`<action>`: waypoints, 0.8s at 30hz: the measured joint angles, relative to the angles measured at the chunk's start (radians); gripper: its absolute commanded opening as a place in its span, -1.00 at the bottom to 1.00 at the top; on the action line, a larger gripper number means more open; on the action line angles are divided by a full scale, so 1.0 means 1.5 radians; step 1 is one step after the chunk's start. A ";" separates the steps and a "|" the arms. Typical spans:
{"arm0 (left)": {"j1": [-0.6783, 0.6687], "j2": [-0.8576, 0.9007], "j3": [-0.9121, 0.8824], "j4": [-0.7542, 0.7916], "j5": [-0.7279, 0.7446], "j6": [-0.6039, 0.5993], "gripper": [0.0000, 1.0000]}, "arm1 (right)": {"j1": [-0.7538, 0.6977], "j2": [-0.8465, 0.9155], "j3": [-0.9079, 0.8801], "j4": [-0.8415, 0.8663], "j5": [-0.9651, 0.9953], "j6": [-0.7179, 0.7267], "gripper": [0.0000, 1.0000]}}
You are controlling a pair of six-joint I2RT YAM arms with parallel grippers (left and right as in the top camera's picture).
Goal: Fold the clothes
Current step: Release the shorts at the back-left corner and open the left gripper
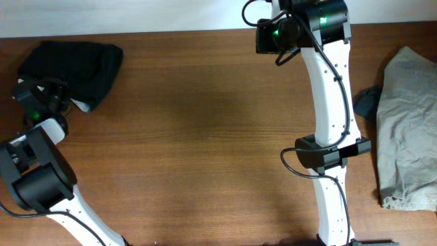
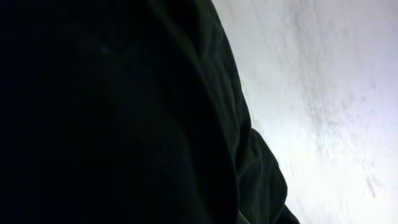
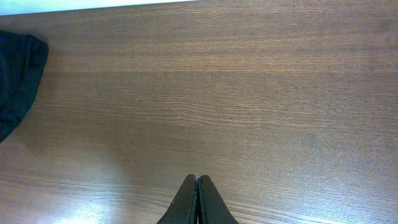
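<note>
Surface: brown wood-grain table (image 1: 191, 123), with a pale strip seen beyond its far edge. The black shorts (image 1: 72, 61) are found as a compact bundle at the table's far left corner, and a small light grey patch is seen at the bundle's near edge. The left gripper (image 1: 51, 92) is set against the bundle's near side. Its fingers are not made out from overhead, so it cannot be told whether they are apart or closed. In the left wrist view, most of the frame is filled by the black shorts (image 2: 112, 112) at close range. A pale, mottled surface (image 2: 323, 93) is seen past them on the right, and no fingers are shown. In the right wrist view, the right gripper (image 3: 198, 199) is seen with both fingers pressed together and nothing held between them. It hangs over bare table (image 3: 249, 93), and an edge of the black shorts (image 3: 15, 74) is caught at the far left of that frame. The white right arm (image 1: 331, 116) is seen only from overhead, stretched from the table's near edge to its far edge. Beyond it, a crumpled grey garment (image 1: 410, 130) is laid along the table's right edge, with a smaller dark grey cloth (image 1: 367, 102) touching its left side. The table's middle is unobstructed.
</note>
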 measured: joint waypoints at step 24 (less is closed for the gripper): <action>0.012 -0.237 0.016 -0.561 -0.201 0.026 0.99 | 0.005 0.000 0.000 -0.006 0.000 0.001 -0.92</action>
